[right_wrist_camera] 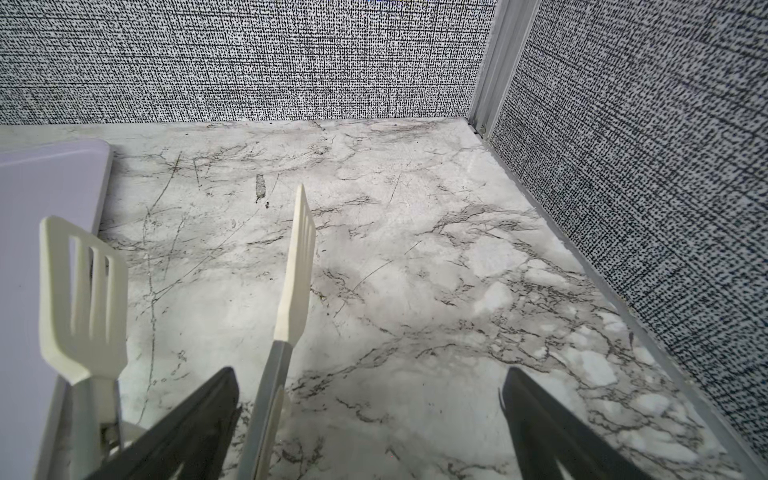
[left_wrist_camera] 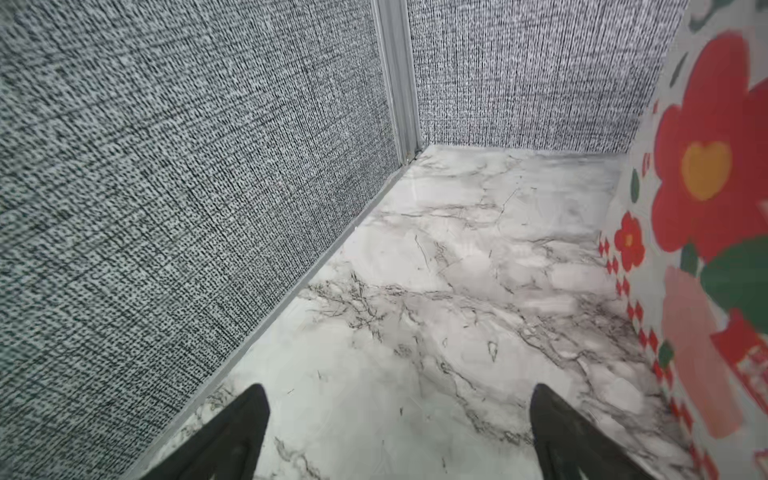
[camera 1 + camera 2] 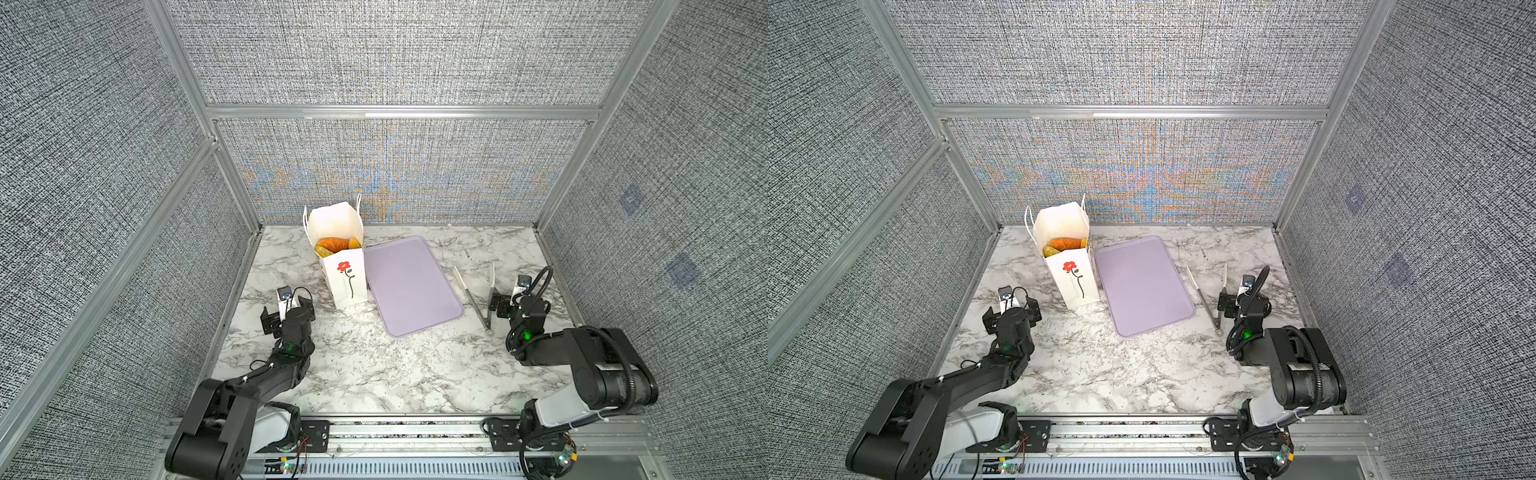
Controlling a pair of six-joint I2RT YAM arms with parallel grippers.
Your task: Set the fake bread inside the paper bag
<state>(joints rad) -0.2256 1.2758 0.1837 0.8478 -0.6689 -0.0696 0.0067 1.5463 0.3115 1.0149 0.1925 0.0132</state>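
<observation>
**Bread bagged, tray bare: the task near or at its end**

Both arms reach in from the near edge of the marble surface (image 3: pixel 374 374). The left gripper (image 2: pixel 399 388) hovers low near the left edge, jaws spread wide and holding nothing. The right gripper (image 1: pixel 369 370) sits near the right edge, jaws likewise spread. One arm of the tongs (image 3: pixel 478 295) passes between them in the right wrist view, but nothing is clamped, and the tongs lie loose on the surface.

Further in, at mid-surface, the lilac tray (image 3: pixel 411 286) lies flat with nothing on it. Just to its left, toward the far left corner, the paper bag (image 3: pixel 345 282) stands upright with its mouth open. Whether bag and tray touch cannot be told.

The fake bread (image 3: pixel 332 245) shows inside the bag's mouth as golden-yellow pieces with one darker orange-brown piece on top. A count is not possible from here. No pastry shows on the surface or the tray, so the placing appears complete. At most, the arms need to draw clear.
</observation>
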